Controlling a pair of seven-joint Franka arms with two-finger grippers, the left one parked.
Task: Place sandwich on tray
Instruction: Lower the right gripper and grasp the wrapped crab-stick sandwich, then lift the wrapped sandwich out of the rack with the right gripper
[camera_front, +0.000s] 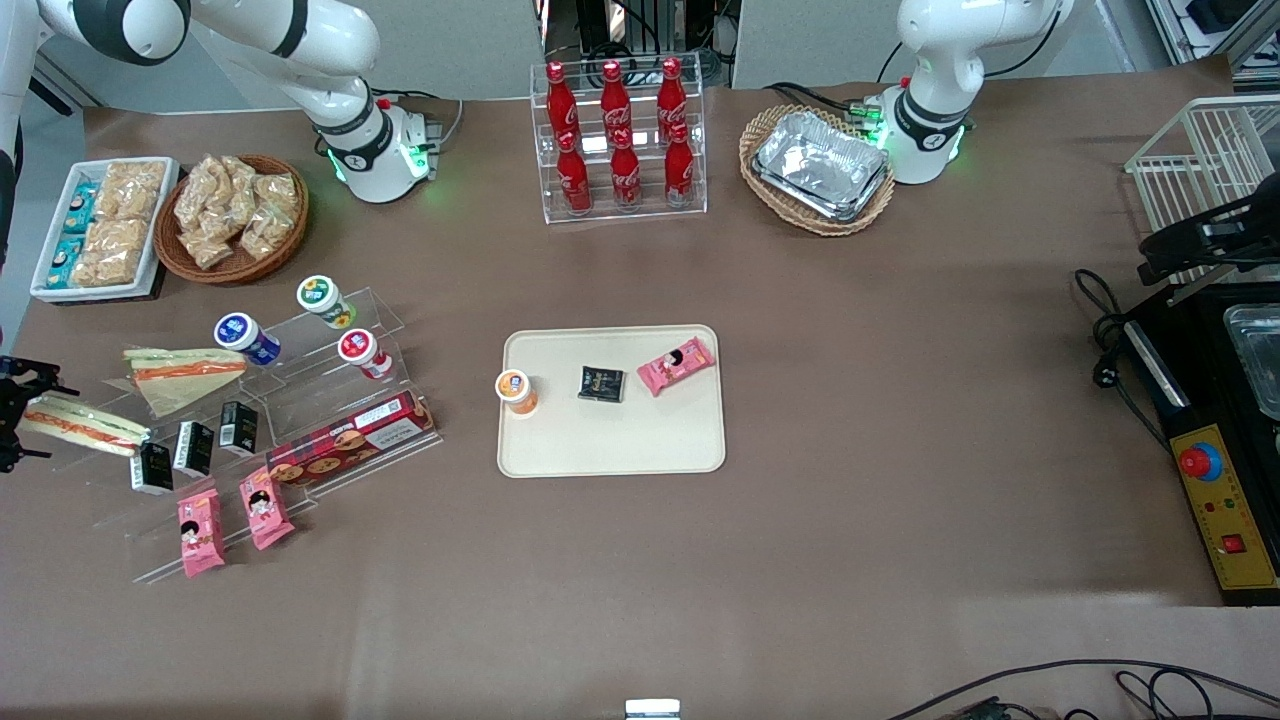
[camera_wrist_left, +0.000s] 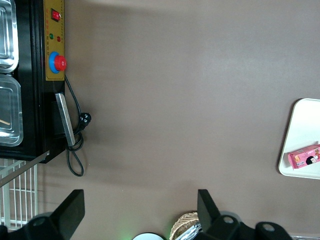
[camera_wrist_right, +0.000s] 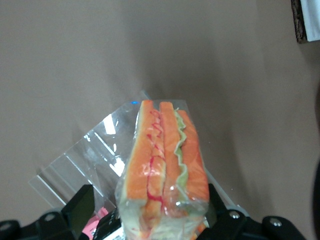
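At the working arm's end of the bench (camera_front: 900, 400), the end effector (camera_front: 15, 415) is starting to close on the near end of the sandwich (camera_front: 85, 424), a finger (camera_wrist_right: 77, 207) to each side of the wrap. The sandwich sits at the outer edge of the clear acrylic display steps (camera_front: 300, 400); whether it rests on them or hangs just clear, I can't tell. It looks light and soft, so squeeze gently or the bread crushes. The film is slick, and gripped at one end the long body may droop. Next along, at three o'clock from it, the broad triangular sandwich (camera_front: 180, 375) lies on the steps, with little black cartons (camera_front: 193, 447) and a red biscuit box (camera_front: 350, 437) just nearer the camera, and three capped cups (camera_front: 300, 335) above. Those stand on a straight line to the tray (camera_front: 610, 450), so I'd lift first. The tray sits mid-bench at three o'clock, already carrying an orange cup (camera_front: 517, 391), a black packet (camera_front: 601, 384) and a pink snack pack (camera_front: 676, 365); its camera-side half is bare.
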